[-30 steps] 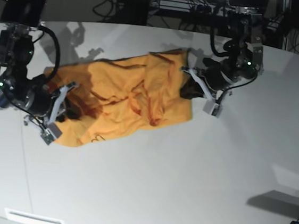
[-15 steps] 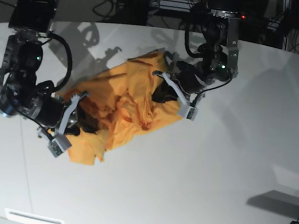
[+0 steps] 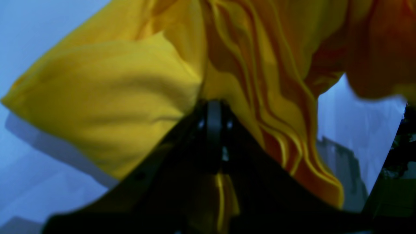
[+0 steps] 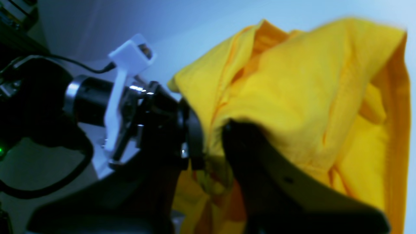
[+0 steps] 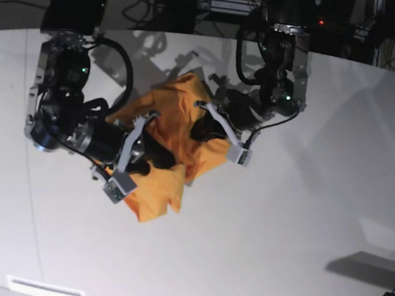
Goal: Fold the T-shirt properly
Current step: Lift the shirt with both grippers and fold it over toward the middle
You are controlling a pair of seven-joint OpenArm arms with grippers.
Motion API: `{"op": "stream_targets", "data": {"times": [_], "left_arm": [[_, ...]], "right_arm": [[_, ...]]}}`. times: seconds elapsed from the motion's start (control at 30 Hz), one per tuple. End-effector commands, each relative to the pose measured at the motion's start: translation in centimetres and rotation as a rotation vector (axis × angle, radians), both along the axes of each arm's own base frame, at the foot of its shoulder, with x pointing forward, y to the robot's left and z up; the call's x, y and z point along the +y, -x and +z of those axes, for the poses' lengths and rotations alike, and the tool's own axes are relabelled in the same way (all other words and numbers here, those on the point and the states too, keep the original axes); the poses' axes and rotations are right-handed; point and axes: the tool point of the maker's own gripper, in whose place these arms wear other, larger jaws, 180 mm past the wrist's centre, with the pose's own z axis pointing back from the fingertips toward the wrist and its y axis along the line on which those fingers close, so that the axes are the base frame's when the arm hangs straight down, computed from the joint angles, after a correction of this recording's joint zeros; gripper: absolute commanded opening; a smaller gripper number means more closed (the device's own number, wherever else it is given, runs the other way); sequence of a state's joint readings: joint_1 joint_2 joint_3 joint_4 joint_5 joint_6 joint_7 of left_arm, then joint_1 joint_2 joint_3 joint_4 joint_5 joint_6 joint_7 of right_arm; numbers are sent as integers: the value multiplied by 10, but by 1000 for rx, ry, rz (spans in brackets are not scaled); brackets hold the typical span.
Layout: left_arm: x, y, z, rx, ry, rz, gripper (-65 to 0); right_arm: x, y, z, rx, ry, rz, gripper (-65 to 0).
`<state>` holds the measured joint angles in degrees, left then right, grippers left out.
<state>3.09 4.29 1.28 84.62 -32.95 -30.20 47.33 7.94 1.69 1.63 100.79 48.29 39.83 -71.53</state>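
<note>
Both arms lean in low over the white table (image 5: 280, 234), wrists nearly meeting across the bunched T-shirt (image 5: 175, 128), which sits lifted and gathered between them near the table's middle. The left gripper (image 5: 201, 127) has its jaws pressed together on a fold of cloth; its wrist view shows fabric draping from the clamped tips. The right gripper (image 5: 156, 154) is narrowly parted around a wad of shirt. The lettering cannot be seen, and both wrist views are blurred.
</note>
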Motion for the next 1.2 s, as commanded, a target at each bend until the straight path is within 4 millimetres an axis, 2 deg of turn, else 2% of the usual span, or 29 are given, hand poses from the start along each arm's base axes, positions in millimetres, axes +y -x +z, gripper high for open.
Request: {"op": "stream_targets", "data": {"times": [0.0,0.3,0.37,0.43,0.53,0.6,0.7,0.77,0.9,1.03,1.17], "left_arm": [[0,-4,3,-7,-19,-5,-650],[0,-4,3,-9,-19,-5,-650],[0,-4,7,-19,-13,-2,-650],[4,-6,20,-60,-25,2,-650],[13,1,28,-87,-53,3,-650],[19,5,34,-106,-72,1,-650],[25,11,33,-106,-92,-3,-650],[27,12,31,-102,-95,-3,-650],[27,12,32,-106,-95,-3,-650],[27,13,31,-101,-95,-3,-650],[27,14,27,-87,-94,-3,-650]], "right_arm": [[4,-4,17,-47,-47,0,-621],[41,29,1,40,-119,55,-618],[46,30,2,45,-136,55,-617],[48,29,4,39,-151,50,-617],[48,28,1,43,-160,36,-609],[49,28,-5,55,-147,23,-556],[51,33,-8,68,-158,16,-351],[52,34,-4,54,-163,15,-263],[61,38,2,34,-177,43,-257],[61,45,7,20,-180,43,-257],[61,53,31,-58,-190,40,-258]]}}
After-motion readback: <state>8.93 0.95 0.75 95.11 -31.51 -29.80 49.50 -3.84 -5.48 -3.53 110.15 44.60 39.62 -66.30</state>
